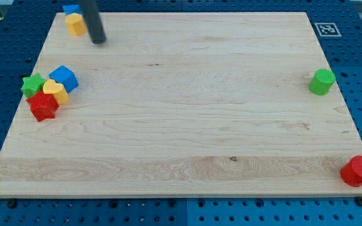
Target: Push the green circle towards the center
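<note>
The green circle (322, 82) stands near the board's right edge, in the upper half of the view. My tip (98, 41) is at the board's upper left, far from the green circle and just to the right of a yellow block (75, 24). The rod rises out of the view's top.
A blue block (71, 9) sits just above the yellow block at the top left. At the left edge a cluster holds a green star (32, 84), a blue cube (64, 78), a yellow heart (55, 91) and a red star (43, 106). A red circle (358, 171) sits at the bottom right corner.
</note>
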Robot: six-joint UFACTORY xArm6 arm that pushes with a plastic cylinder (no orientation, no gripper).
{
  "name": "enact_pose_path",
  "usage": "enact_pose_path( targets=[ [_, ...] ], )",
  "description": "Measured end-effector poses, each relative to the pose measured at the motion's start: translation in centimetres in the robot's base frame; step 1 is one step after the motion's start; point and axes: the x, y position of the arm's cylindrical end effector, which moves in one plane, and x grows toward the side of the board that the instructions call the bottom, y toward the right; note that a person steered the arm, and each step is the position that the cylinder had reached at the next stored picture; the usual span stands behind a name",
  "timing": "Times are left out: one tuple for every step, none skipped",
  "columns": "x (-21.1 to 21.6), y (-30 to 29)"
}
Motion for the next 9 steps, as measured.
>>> enact_pose_path(
  targets=[
    [5.9,9.3],
    [10.0,21.5],
    [14.4,33.2],
    [17.0,41.6],
    [16.7,44.6],
    [13.6,46.1],
    [13.1,46.1],
    [12.3,45.3],
    [10.8,43.4]
  ],
)
